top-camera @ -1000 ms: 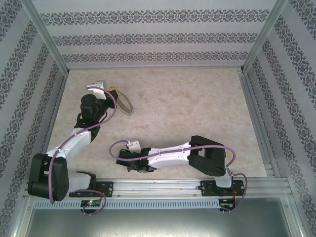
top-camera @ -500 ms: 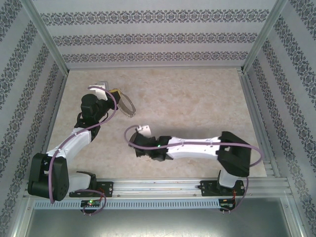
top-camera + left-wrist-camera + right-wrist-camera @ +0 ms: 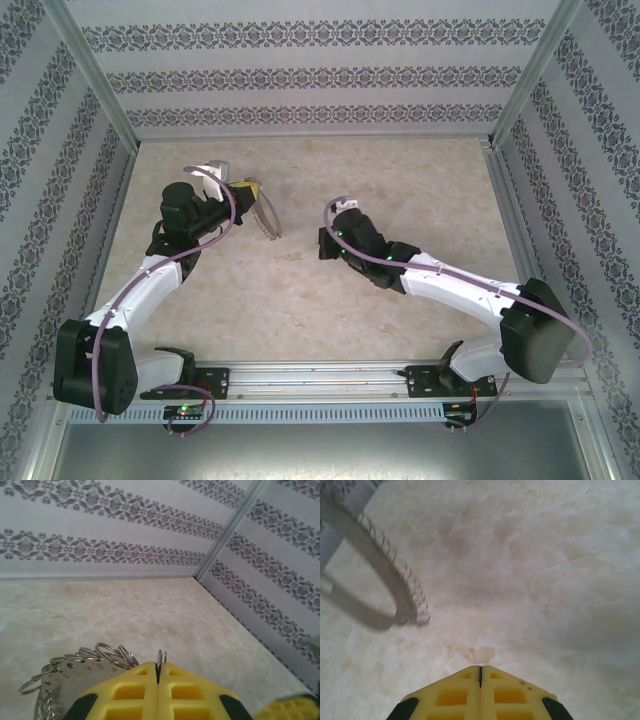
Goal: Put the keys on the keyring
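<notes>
The keyring (image 3: 266,218), a thin grey hoop fringed with small split rings, hangs from my left gripper (image 3: 248,188) at the far left of the table. In the left wrist view the yellow fingers (image 3: 130,690) are shut on the keyring (image 3: 70,667), and two small rings poke up between the tips of the left gripper (image 3: 159,666). My right gripper (image 3: 323,243) sits a short way to the right of the hoop. Its tips (image 3: 480,669) are shut and nothing shows between them. In that view the keyring (image 3: 395,585) is blurred at upper left. The key is out of view.
The beige marbled table (image 3: 400,190) is enclosed by patterned walls (image 3: 320,75) at the back and sides, with metal rails (image 3: 515,230) along the right edge and the front. A faint brown stain (image 3: 482,654) marks the table just ahead of my right fingertips.
My right arm has swung from near the front rail out to the table's middle, ending close to the hoop. My left gripper has shifted slightly right with the hoop.
</notes>
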Controlling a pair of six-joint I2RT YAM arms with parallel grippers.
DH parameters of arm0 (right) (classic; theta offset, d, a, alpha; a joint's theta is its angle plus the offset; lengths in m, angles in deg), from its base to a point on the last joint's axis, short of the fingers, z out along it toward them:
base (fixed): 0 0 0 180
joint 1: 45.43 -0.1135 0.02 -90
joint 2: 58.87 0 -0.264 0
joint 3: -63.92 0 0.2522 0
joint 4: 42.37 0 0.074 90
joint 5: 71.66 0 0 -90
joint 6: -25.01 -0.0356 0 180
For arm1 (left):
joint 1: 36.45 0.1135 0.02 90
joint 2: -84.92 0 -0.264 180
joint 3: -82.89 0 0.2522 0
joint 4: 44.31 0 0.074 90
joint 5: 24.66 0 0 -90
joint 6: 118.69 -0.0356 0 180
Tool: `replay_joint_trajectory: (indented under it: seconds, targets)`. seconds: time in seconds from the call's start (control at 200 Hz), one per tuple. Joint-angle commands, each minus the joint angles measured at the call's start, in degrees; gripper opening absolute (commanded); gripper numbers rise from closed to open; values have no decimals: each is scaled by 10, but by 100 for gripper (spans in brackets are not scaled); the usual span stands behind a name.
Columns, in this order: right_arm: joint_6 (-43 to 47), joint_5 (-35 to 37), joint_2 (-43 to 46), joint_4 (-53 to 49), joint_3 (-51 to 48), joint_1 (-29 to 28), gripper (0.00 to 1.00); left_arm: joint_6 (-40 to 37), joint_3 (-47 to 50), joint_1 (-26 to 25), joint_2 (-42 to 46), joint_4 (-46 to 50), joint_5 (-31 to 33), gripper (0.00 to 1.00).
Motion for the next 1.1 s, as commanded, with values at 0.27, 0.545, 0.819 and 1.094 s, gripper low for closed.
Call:
replay_joint_trajectory:
  seconds: [0.27, 0.545, 0.819, 1.094]
  targets:
    - [10, -173, 78, 146, -85, 145, 0, -105, -18, -122, -23, -12, -43, 0]
    - [-27, -297, 121, 244, -130, 228, 0, -127, -38, -165, -57, -55, -54, 0]
    - [-27, -373, 120, 285, -126, 239, 0, -175, -75, -178, -81, -23, -73, 0]
    - [-19, -399, 137, 303, -133, 239, 0, -190, -71, -181, -92, -67, -74, 0]
